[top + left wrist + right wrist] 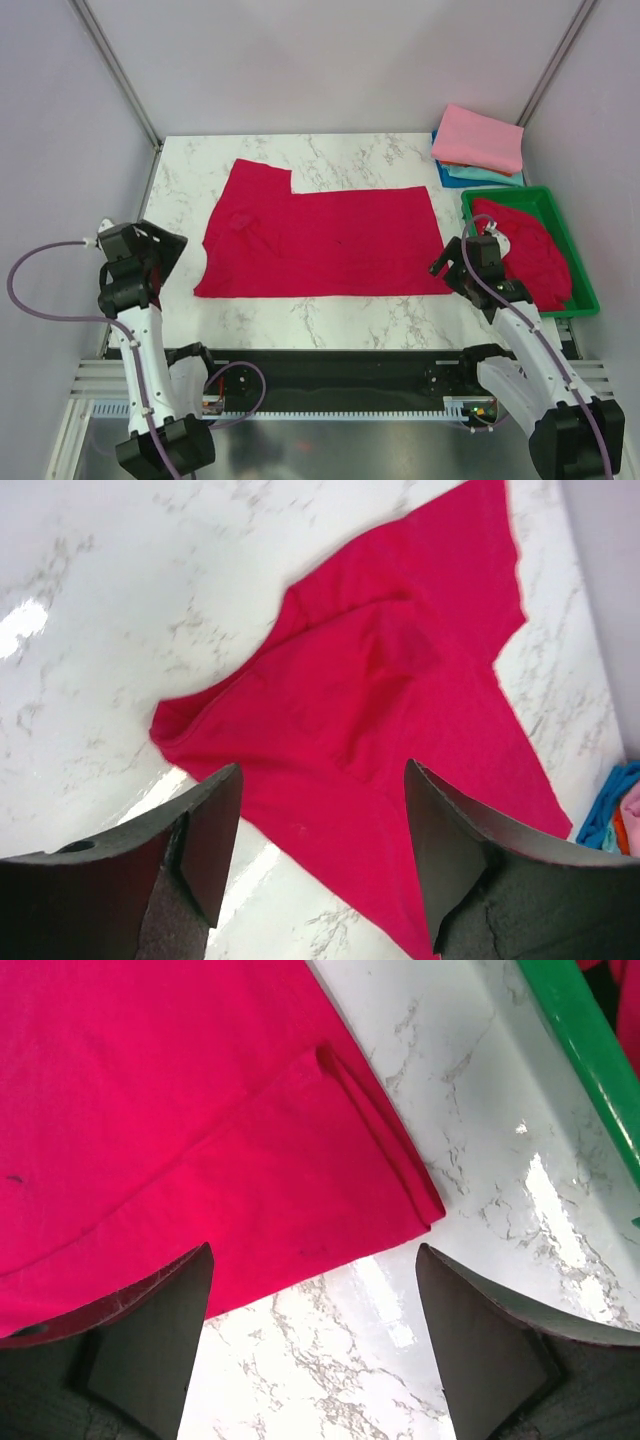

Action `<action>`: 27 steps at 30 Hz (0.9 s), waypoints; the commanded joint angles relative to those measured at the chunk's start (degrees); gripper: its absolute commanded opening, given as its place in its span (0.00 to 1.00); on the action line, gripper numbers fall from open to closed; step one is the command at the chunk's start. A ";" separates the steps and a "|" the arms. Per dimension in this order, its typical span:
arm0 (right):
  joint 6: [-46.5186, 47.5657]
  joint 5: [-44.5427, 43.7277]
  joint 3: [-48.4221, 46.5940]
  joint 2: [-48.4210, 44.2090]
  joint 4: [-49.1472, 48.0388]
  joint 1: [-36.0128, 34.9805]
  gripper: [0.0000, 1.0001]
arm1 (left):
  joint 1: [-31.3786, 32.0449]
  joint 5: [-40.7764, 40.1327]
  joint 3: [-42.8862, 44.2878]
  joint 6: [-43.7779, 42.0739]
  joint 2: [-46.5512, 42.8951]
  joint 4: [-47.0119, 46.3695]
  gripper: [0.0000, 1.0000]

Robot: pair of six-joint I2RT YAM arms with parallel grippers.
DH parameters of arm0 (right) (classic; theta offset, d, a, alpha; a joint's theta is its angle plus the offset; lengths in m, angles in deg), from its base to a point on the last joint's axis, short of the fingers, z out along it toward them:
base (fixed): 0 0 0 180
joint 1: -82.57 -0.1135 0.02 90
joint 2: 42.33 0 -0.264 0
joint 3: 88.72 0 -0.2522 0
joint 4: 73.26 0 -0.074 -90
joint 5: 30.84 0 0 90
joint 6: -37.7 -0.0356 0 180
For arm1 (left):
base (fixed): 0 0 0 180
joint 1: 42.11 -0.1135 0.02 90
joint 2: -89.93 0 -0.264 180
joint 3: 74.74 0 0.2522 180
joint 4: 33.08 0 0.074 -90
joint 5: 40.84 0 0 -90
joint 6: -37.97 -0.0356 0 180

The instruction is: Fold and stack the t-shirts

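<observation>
A crimson-red t-shirt [320, 240] lies spread and folded lengthwise on the marble table [380, 160]. Its sleeve end points left; it shows in the left wrist view [400, 680] and its near right corner in the right wrist view [180, 1130]. My left gripper [165, 265] is open and empty, raised off the shirt's left end [320, 850]. My right gripper [450, 270] is open and empty above the table by the shirt's near right corner [315, 1340]. A folded pink t-shirt [480, 138] tops teal [490, 176] and blue ones at the back right. More red t-shirts [530, 255] lie in the green tray.
The green plastic tray [585, 270] stands at the right edge, right beside my right gripper; its rim shows in the right wrist view [585, 1050]. Walls and metal frame posts close in the table. The arms' base rail runs along the near edge.
</observation>
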State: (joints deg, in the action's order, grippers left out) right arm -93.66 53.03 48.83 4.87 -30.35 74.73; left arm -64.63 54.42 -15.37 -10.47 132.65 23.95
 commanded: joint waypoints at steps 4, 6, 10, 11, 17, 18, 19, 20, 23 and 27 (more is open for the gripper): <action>2.25 4.10 -4.62 2.19 -3.38 0.01 0.89 | 0.02 13.52 8.44 -7.89 13.41 -16.08 0.76; 2.87 5.33 -4.19 2.19 -7.86 -1.83 0.88 | 3.26 15.14 15.54 -9.56 25.70 -19.88 1.00; 3.75 8.58 1.86 -2.18 -21.99 -8.06 0.87 | 10.12 10.91 33.99 -14.31 48.81 -19.62 1.00; 3.31 8.68 3.36 -2.72 -24.55 -10.51 0.87 | 11.00 11.96 41.77 -14.75 53.13 -19.28 0.98; 1.02 10.88 13.30 -0.53 -42.57 -18.25 0.87 | 11.18 16.34 74.99 -13.79 86.88 -14.71 0.91; 1.20 10.79 15.48 0.17 -46.07 -19.22 0.87 | 11.19 17.67 78.64 -13.70 90.23 -14.18 0.91; 1.20 10.53 16.46 0.26 -47.41 -19.93 0.87 | 11.19 18.73 81.72 -13.61 96.18 -14.17 0.91; 1.20 10.18 17.34 0.43 -48.56 -20.89 0.87 | 11.27 19.35 86.80 -13.52 98.58 -14.17 0.91; 1.20 9.91 18.14 -0.53 -49.71 -21.17 0.87 | 11.36 19.18 92.63 -12.74 105.17 -15.75 0.92; 1.02 9.82 17.62 2.18 -50.15 -21.17 0.88 | 11.97 19.36 93.00 -11.06 108.45 -19.88 0.92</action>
State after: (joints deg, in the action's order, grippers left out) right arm -92.15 62.86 67.43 5.52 -74.59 53.86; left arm -53.16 71.40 73.78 -21.70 240.45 7.47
